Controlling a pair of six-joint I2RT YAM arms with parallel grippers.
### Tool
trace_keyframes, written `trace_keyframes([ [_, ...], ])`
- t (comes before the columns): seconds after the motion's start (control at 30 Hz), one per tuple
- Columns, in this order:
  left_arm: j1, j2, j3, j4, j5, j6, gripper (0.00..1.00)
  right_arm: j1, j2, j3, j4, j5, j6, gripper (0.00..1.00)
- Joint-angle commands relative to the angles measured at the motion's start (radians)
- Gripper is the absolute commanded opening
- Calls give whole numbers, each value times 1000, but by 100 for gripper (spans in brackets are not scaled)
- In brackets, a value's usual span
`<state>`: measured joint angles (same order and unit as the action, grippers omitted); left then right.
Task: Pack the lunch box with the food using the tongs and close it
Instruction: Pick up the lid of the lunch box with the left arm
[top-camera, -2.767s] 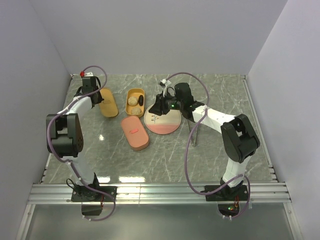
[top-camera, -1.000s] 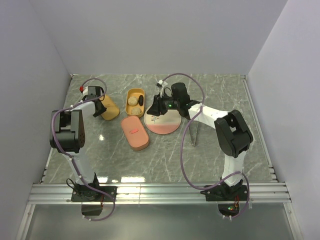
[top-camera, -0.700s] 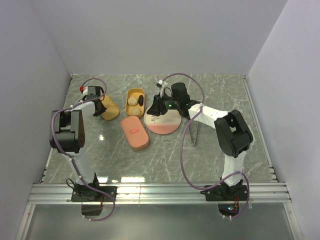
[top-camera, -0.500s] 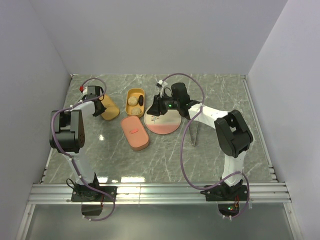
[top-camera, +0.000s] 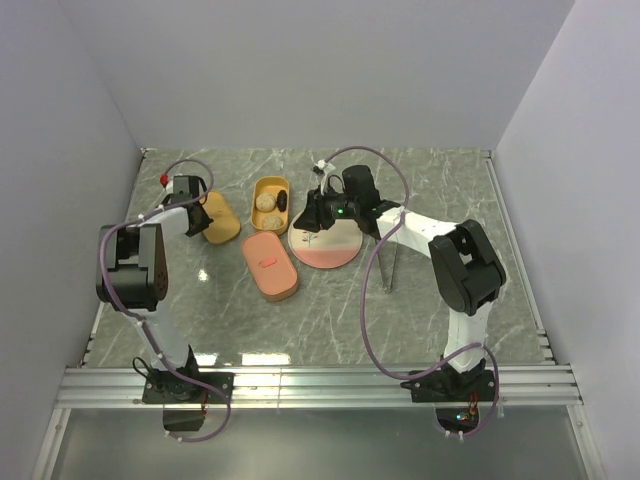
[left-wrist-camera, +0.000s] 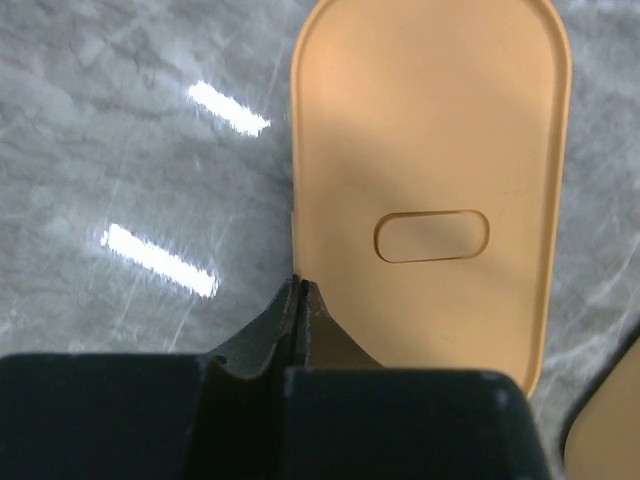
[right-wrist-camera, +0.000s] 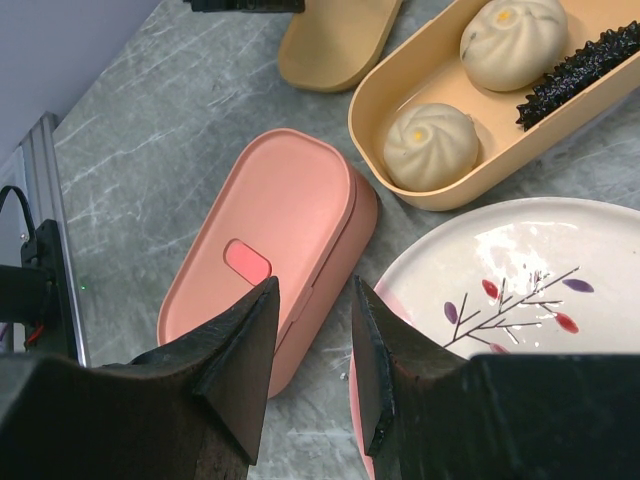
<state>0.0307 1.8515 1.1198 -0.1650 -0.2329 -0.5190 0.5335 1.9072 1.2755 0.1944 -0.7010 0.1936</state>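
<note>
The open yellow lunch box (top-camera: 270, 190) (right-wrist-camera: 372, 128) holds the food: two beige balls (right-wrist-camera: 432, 146) (right-wrist-camera: 512, 28) and a dark spiky piece (right-wrist-camera: 580, 60). Its yellow lid (top-camera: 218, 222) (left-wrist-camera: 430, 130) lies on the table to the left. My left gripper (top-camera: 190, 217) (left-wrist-camera: 300, 285) is shut, its fingertips pinched on the lid's near-left edge. My right gripper (top-camera: 315, 215) (right-wrist-camera: 313, 290) hangs open and holds nothing, above the gap between a pink closed box (right-wrist-camera: 280, 220) and the plate (right-wrist-camera: 520, 270). The grey tongs (top-camera: 386, 268) lie on the table right of the plate.
The pink closed box (top-camera: 270, 265) sits in front of the yellow lunch box. The cream-and-pink plate (top-camera: 325, 245) carries no food. A metal rail runs along the table's left edge (right-wrist-camera: 40, 170).
My left gripper has come down along the lid's left side and closed on its edge. The right arm shifted slightly left earlier and has since stayed still.
</note>
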Motion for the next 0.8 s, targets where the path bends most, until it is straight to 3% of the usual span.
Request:
trace_keyframes([
  [0.0,-5,-72,-44,-24,56,30,0,-7,-2,32,27,-12,3,43],
  [0.77,-6,-288,-81,36,116,24,0,-6,9,50,14,0,10,43],
])
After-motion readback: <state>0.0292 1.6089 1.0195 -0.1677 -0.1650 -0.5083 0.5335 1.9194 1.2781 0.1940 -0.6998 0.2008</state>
